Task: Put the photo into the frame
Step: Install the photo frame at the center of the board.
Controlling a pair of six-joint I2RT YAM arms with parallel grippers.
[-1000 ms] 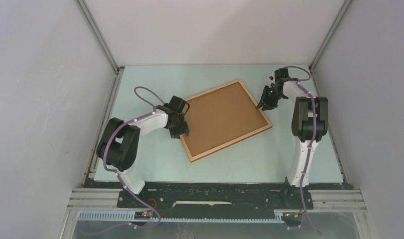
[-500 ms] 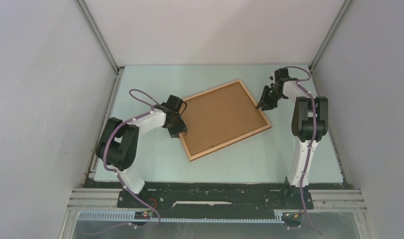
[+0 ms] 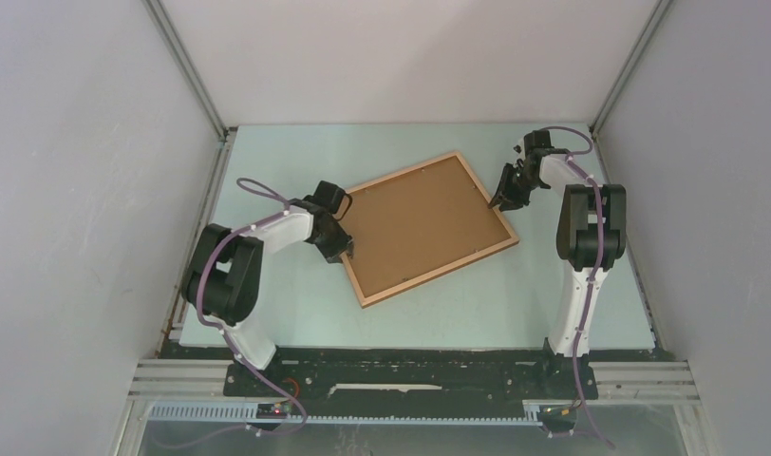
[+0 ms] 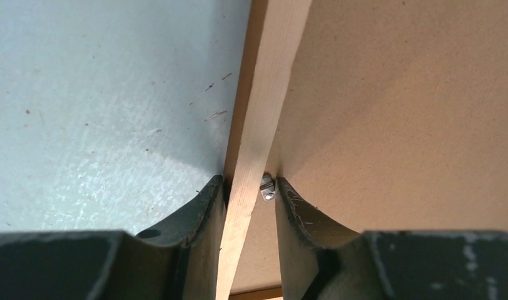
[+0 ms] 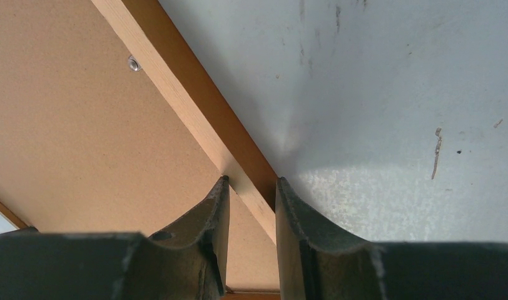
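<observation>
The left end effector [image 3: 344, 249] shifts slightly leftward and away from the bases along the frame [image 4: 270, 94], its jaws narrowing around the rail.

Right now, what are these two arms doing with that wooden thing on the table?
Two robot arms are working on a picture frame that lies back side up on the table, with a brown backing board set in it. The left gripper has a finger on each side of one side rail. The right gripper pinches the opposite rail. The photo is nowhere in view.
</observation>
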